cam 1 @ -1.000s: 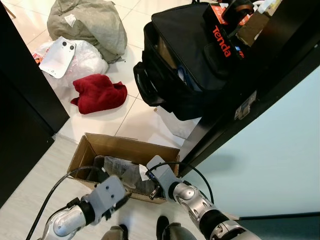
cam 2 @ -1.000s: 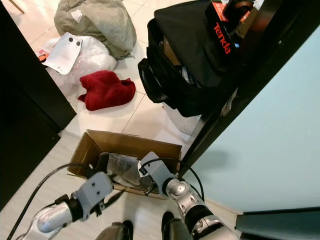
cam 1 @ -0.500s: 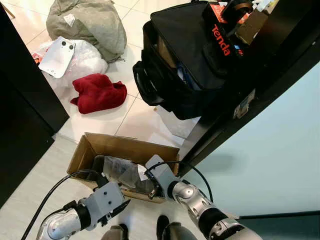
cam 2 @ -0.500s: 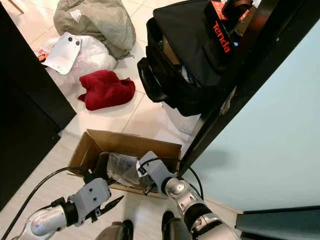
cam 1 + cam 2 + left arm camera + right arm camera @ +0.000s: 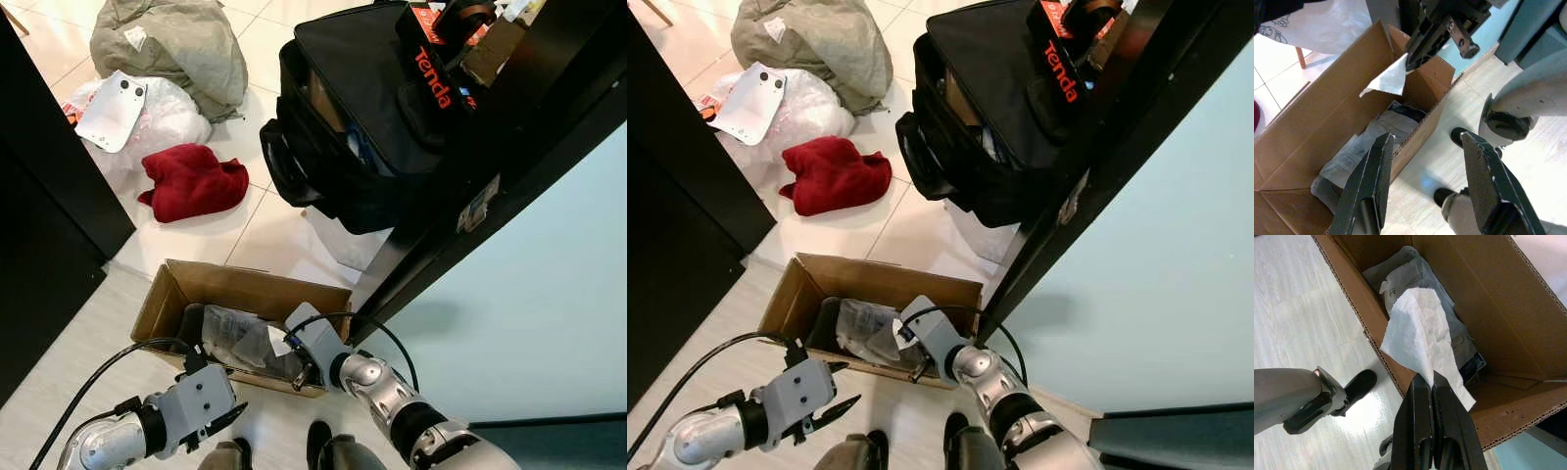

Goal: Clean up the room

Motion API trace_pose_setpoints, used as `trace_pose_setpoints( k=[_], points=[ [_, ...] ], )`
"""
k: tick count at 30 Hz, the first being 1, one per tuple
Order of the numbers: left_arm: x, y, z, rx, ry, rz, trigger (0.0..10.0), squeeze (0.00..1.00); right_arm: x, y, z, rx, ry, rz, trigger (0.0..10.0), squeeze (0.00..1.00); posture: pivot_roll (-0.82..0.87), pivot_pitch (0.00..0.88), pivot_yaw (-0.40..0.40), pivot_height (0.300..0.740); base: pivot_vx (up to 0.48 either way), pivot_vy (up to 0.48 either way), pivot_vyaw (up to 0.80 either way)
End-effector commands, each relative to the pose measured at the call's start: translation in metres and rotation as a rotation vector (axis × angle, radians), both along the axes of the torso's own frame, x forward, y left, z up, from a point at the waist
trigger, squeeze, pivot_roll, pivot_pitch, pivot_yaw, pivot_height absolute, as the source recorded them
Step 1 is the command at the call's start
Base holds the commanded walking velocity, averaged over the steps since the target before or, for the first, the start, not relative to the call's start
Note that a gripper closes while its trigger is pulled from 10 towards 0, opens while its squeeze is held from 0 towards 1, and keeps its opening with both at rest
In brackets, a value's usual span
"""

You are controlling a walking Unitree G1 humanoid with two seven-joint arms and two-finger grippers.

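Observation:
An open cardboard box (image 5: 196,278) stands on the pale floor just before my feet, with a grey plastic package (image 5: 235,338) lying inside. My right gripper (image 5: 1426,380) is shut on a crumpled white tissue (image 5: 1420,333) and hangs over the box's near right corner. In the left wrist view the same tissue (image 5: 1388,81) dangles from the black fingers above the box wall. My left gripper (image 5: 836,404) is open and holds nothing; it sits low, just outside the box's near wall.
Beyond the box on the tiled floor lie a red cloth (image 5: 191,183), a clear plastic bag with a white card (image 5: 113,108) and a grey-green heap of fabric (image 5: 171,44). A big black bag (image 5: 362,117) stands against the dark door frame (image 5: 470,196). Dark furniture (image 5: 49,196) closes the left side.
My left gripper has drawn back from the box towards my body. The right gripper has stayed over the box with the tissue.

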State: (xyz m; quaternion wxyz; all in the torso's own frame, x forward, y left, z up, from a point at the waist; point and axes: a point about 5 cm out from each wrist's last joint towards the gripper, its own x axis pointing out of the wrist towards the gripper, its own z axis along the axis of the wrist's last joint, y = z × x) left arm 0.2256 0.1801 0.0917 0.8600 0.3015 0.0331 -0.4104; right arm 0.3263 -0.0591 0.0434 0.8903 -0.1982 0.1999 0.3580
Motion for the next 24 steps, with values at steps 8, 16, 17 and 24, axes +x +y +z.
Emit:
trace_pose_setpoints(
  k=[8,16,17,24],
  points=[
    [-0.0110,0.0017,-0.0099,0.041,0.052,-0.054,10.0,0.00,-0.0111,-0.0001,-0.0135,0.029,0.093,0.019,10.0,0.08,0.06,0.438,-0.101,0.721,0.000,0.000,0.00],
    [-0.0109,0.0005,-0.0107,0.042,0.054,-0.059,10.0,0.00,-0.0126,-0.0004,-0.0148,0.022,0.107,0.044,10.0,0.56,0.06,0.436,-0.100,0.721,0.000,0.000,0.00],
    [-0.0109,0.0005,-0.0107,0.042,0.054,-0.059,10.0,0.00,-0.0126,-0.0004,-0.0148,0.022,0.107,0.044,10.0,0.56,0.06,0.436,-0.100,0.721,0.000,0.000,0.00],
    [-0.0099,0.0014,-0.0105,0.047,0.049,-0.060,10.0,0.00,-0.0106,-0.0016,-0.0136,0.000,0.077,0.029,10.0,1.00,0.06,0.436,-0.099,0.721,0.000,0.000,0.00]
  ],
)
